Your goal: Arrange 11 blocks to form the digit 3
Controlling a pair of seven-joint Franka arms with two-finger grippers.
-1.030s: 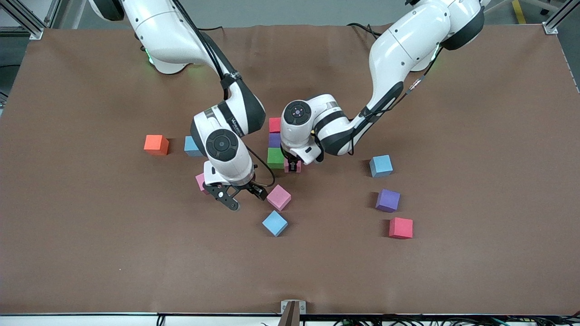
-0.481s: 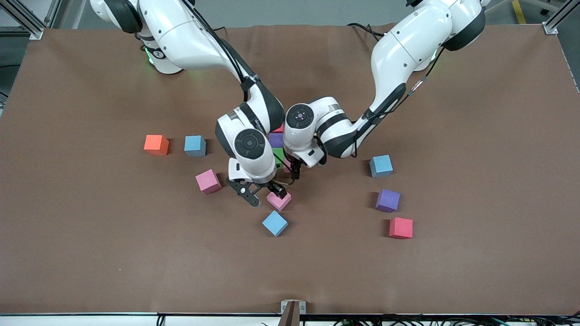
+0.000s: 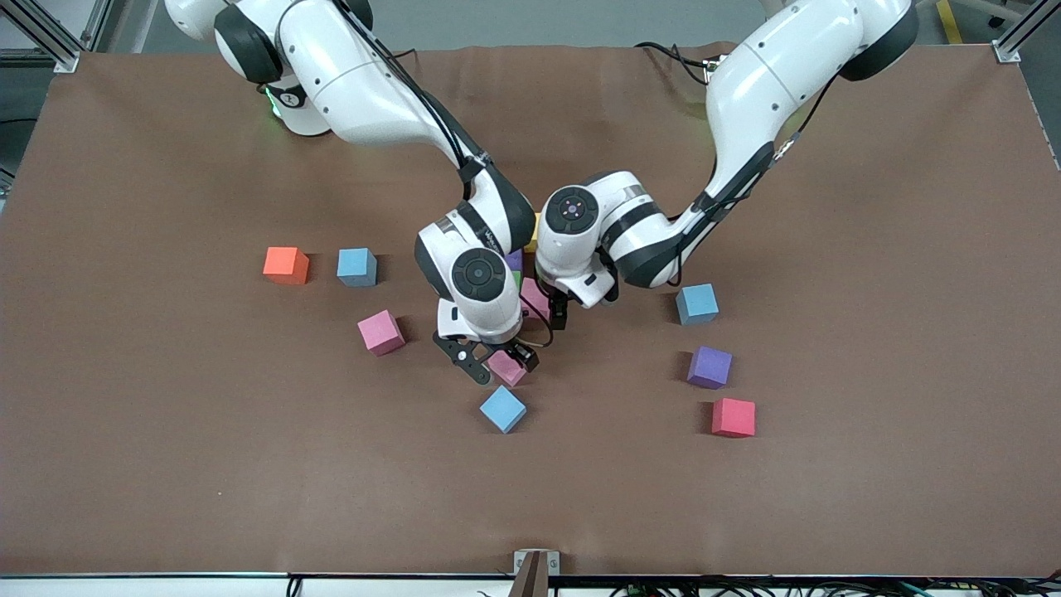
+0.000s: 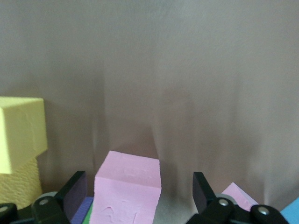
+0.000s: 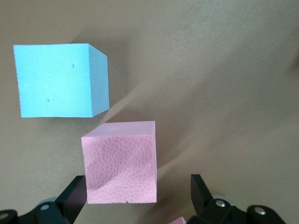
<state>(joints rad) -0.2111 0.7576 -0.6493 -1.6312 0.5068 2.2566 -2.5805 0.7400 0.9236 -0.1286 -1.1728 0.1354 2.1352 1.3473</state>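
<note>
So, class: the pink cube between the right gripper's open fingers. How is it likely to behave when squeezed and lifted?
The pink cube has a pitted, foam-like surface, so it probably gives a little and weighs little. Its matte faces should grip rather than slip. Flat sides mean it will likely sit still, not roll, as the right gripper closes.

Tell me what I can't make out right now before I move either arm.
- Digit 3 column, front view: mostly hidden under both wrists; how many cubes are placed cannot be counted.
- Placed pink block, left wrist view: cut off by the frame edge, between the open left gripper fingers; contact with its green neighbour unclear.
- Loose pink block, right wrist view: sits between the open right gripper fingers; whether they touch it is unclear.
</note>
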